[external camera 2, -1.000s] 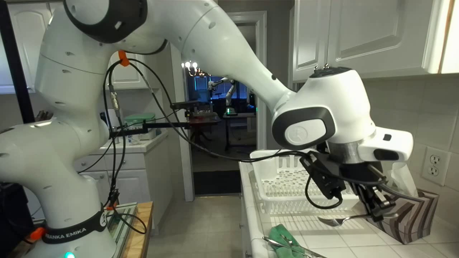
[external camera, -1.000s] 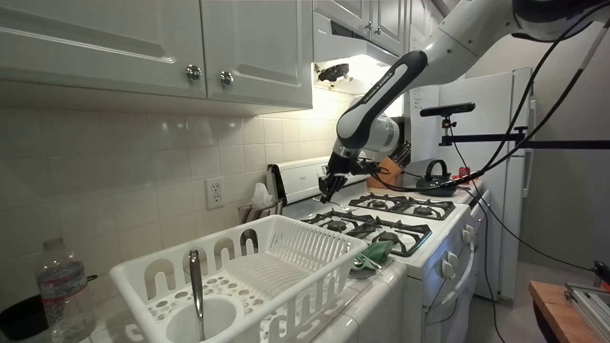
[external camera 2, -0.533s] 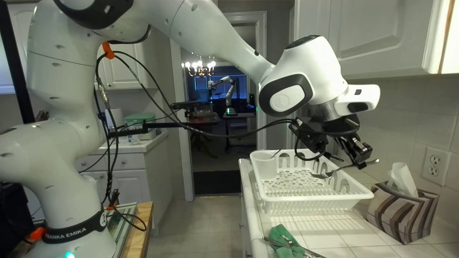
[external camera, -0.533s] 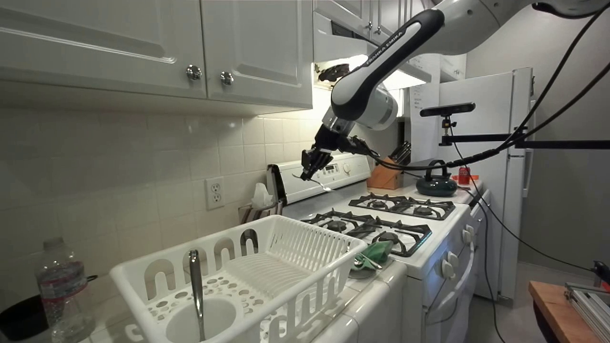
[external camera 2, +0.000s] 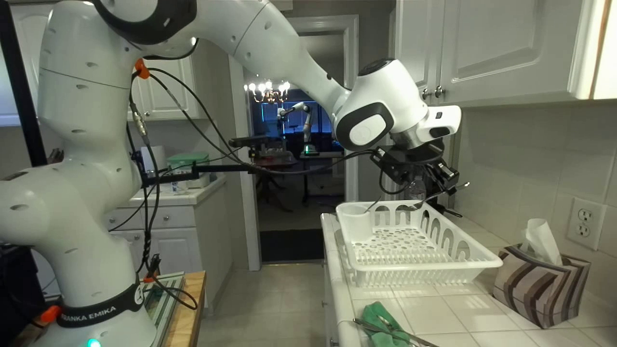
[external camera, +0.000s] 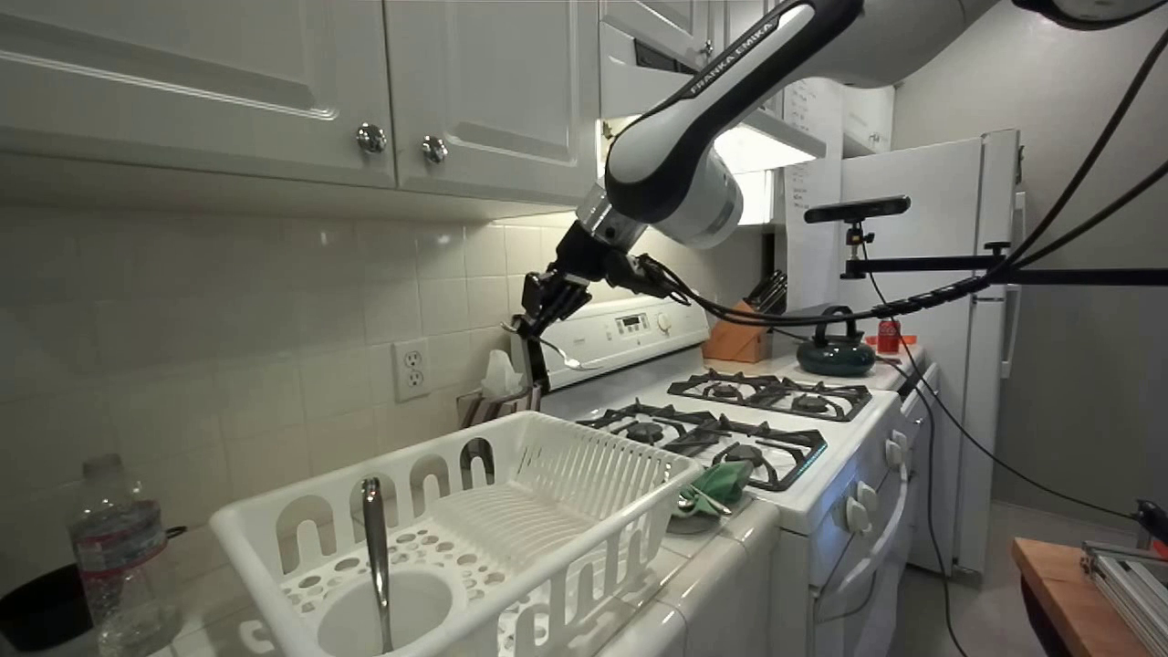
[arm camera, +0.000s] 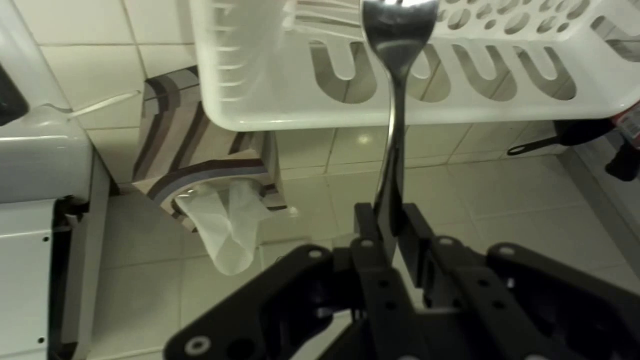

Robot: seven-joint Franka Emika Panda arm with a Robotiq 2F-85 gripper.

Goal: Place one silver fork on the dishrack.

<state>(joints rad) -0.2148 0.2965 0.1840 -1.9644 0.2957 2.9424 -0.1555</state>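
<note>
Black gripper (arm camera: 391, 220) | jaws nearly together | grasping the silver fork (arm camera: 397, 100) by its handle

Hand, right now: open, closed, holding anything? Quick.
Hand: closed, holding the silver fork.

On the white tiled counter (external camera 2: 462, 308) stands the large white plastic dishrack (external camera 2: 429, 267), a slim metal utensil (external camera: 376, 547) leaning in its round white cutlery cup (external camera 2: 357, 226). In an exterior view, a clear plastic bottle (external camera: 119, 557) is left of the dishrack, a white gas stove (external camera: 849, 452) behind and right. In an exterior view, a brown-striped tissue box (external camera 2: 535, 284) stands right of the dishrack, a crumpled green cloth (external camera 2: 377, 314) before it. The slim silver metal fork (arm camera: 397, 117) is in the black gripper (arm camera: 390, 217), its tines across the dishrack in the wrist view
</note>
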